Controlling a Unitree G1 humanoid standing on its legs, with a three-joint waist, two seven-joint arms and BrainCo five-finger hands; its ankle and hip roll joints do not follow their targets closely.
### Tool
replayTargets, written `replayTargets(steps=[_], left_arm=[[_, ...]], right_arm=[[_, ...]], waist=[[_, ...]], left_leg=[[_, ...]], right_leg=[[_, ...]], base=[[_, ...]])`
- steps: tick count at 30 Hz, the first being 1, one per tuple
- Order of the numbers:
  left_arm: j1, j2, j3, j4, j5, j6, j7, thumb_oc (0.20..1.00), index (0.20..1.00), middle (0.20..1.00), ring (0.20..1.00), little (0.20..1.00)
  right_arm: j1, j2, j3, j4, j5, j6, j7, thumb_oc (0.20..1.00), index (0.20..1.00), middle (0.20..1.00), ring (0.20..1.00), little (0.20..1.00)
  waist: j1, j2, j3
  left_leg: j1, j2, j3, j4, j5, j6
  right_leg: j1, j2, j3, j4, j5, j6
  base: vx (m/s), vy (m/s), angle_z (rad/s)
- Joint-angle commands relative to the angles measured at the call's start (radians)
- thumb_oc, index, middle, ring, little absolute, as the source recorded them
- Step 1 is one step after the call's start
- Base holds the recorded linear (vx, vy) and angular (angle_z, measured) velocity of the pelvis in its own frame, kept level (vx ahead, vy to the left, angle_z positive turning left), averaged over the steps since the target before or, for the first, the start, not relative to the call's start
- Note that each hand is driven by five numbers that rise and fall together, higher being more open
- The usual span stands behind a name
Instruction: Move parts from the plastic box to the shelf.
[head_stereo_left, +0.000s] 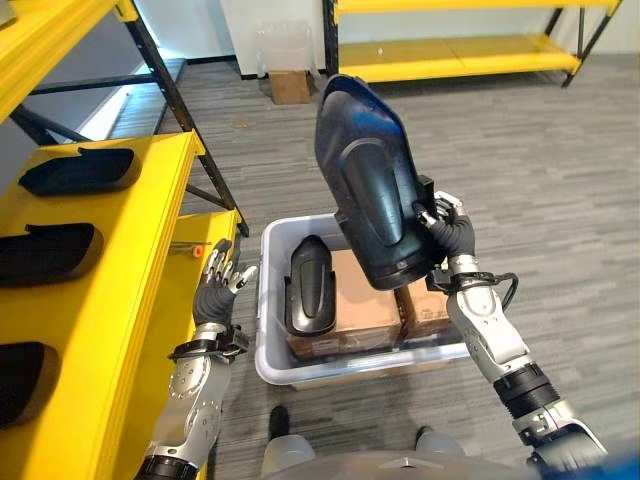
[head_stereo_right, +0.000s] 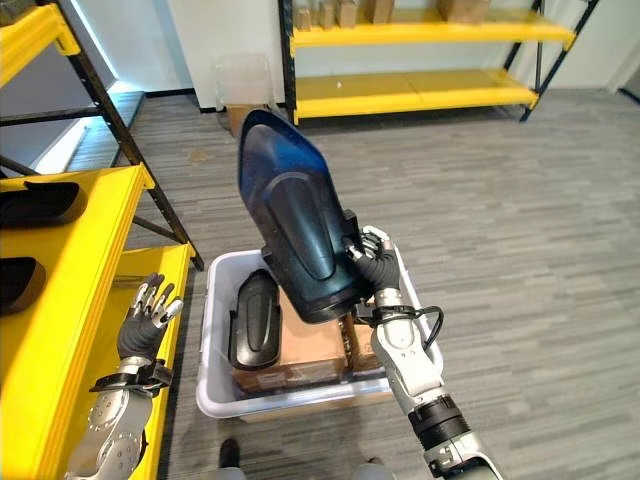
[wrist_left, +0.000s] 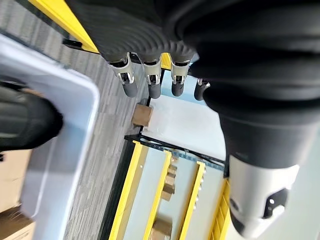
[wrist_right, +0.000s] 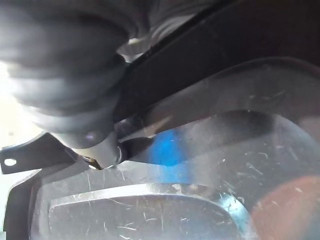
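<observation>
A large dark blue-black moulded part (head_stereo_left: 370, 175) is held upright above the grey plastic box (head_stereo_left: 272, 362), with my right hand (head_stereo_left: 448, 232) shut on its lower right edge. In the right wrist view the part's glossy scratched surface (wrist_right: 200, 165) lies right against the hand. A second black part (head_stereo_left: 308, 285) lies in the box on brown cartons (head_stereo_left: 352, 305). My left hand (head_stereo_left: 218, 285) stands open between the box and the yellow shelf (head_stereo_left: 130, 300), fingers straight, holding nothing. On the shelf lie three black parts (head_stereo_left: 78, 170), (head_stereo_left: 48, 252), (head_stereo_left: 22, 380).
A black diagonal brace (head_stereo_left: 185, 120) of the shelf frame runs down to the floor behind the box. More yellow racking (head_stereo_right: 400, 90) stands at the far wall, with a small carton (head_stereo_left: 290, 86) and a clear bin beside it. Grey floor lies open to the right.
</observation>
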Motion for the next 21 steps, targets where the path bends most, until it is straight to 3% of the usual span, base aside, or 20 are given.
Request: replayTargets(steps=[1,3,5,7,12,14,15,16,19,21], left_arm=[[-0.062,0.025,0.002,-0.008,0.025,-0.037,-0.004,1.0,1.0,1.0,1.0,1.0],[-0.064,0.014,-0.008,0.02,0.016,-0.032,-0.01,1.0,1.0,1.0,1.0,1.0],[-0.056,0.005,-0.01,0.012,0.015,-0.032,-0.018,1.0,1.0,1.0,1.0,1.0],[-0.066,0.0,-0.008,0.006,0.016,-0.036,-0.027,1.0,1.0,1.0,1.0,1.0],[-0.094,-0.022,-0.017,-0.013,0.025,-0.04,-0.019,1.0,1.0,1.0,1.0,1.0],[-0.098,-0.02,-0.034,-0.033,0.059,-0.029,-0.027,1.0,1.0,1.0,1.0,1.0],[-0.097,-0.02,-0.035,-0.033,0.059,-0.028,-0.026,1.0,1.0,1.0,1.0,1.0],[-0.1,-0.018,-0.052,-0.032,0.069,-0.022,-0.04,1.0,1.0,1.0,1.0,1.0],[-0.102,-0.014,-0.06,-0.029,0.077,-0.022,-0.042,1.0,1.0,1.0,1.0,1.0],[-0.101,0.005,-0.048,-0.035,0.093,-0.021,-0.037,1.0,1.0,1.0,1.0,1.0]], right_arm=[[-0.118,0.004,-0.054,-0.086,0.052,-0.105,0.0,0.2,0.2,0.2,0.2,0.2],[-0.121,-0.017,-0.06,-0.092,0.039,-0.103,-0.015,0.2,0.2,0.2,0.2,0.2],[-0.12,-0.037,-0.076,-0.101,0.035,-0.103,-0.022,0.2,0.2,0.2,0.2,0.2],[-0.109,-0.045,-0.089,-0.115,0.044,-0.113,-0.026,0.2,0.2,0.2,0.2,0.2],[-0.068,-0.027,-0.091,-0.129,0.056,-0.11,-0.022,0.2,0.2,0.2,0.2,0.2],[-0.03,-0.023,-0.117,-0.152,0.07,-0.111,-0.019,0.2,0.2,0.2,0.2,0.2],[-0.029,-0.024,-0.117,-0.153,0.07,-0.11,-0.019,0.2,0.2,0.2,0.2,0.2],[-0.006,-0.025,-0.131,-0.161,0.071,-0.112,-0.022,0.2,0.2,0.2,0.2,0.2],[0.011,-0.022,-0.139,-0.165,0.071,-0.107,-0.021,0.2,0.2,0.2,0.2,0.2],[0.023,-0.017,-0.144,-0.161,0.065,-0.097,-0.019,0.2,0.2,0.2,0.2,0.2]], waist=[[0.027,-0.011,0.032],[0.033,-0.017,0.034],[0.033,-0.028,0.028],[0.017,-0.03,0.013],[-0.026,-0.02,-0.03],[-0.051,-0.009,-0.049],[-0.051,-0.009,-0.049],[-0.061,0.002,-0.062],[-0.06,0.007,-0.07],[-0.047,-0.004,-0.071]], left_leg=[[-0.045,0.053,-0.009,0.005,0.183,-0.118],[-0.077,0.018,0.01,0.019,0.186,-0.103],[-0.056,-0.025,0.02,0.1,0.115,-0.093],[-0.009,-0.026,0.046,0.19,0.077,-0.092],[0.136,-0.046,0.029,0.241,0.021,-0.094],[0.17,-0.066,0.092,0.137,-0.064,-0.072],[0.171,-0.068,0.092,0.136,-0.064,-0.071],[0.186,-0.063,0.144,0.075,-0.111,-0.075],[0.206,-0.085,0.153,0.005,-0.142,-0.073],[0.188,-0.131,0.126,-0.018,-0.16,-0.049]], right_leg=[[0.001,-0.007,-0.069,-0.008,0.032,-0.01],[0.008,-0.027,-0.109,-0.053,0.063,-0.018],[0.034,-0.062,-0.166,-0.146,0.124,-0.024],[0.052,-0.077,-0.229,-0.201,0.154,-0.038],[0.048,-0.096,-0.32,-0.196,0.17,-0.045],[0.037,-0.131,-0.367,-0.145,0.18,-0.025],[0.037,-0.133,-0.367,-0.143,0.18,-0.024],[0.042,-0.159,-0.376,-0.119,0.175,-0.003],[0.044,-0.185,-0.388,-0.122,0.195,0.018],[0.054,-0.227,-0.395,-0.142,0.254,0.053]], base=[[-0.19,-0.149,0.37],[-0.23,-0.193,1.37],[-0.23,-0.179,1.65],[-0.18,-0.098,1.18],[-0.12,0.049,1.01],[-0.05,0.115,1.0],[0.04,0.196,1.37],[0.04,0.209,1.14],[-0.01,0.183,0.7],[-0.04,0.29,0.49]])
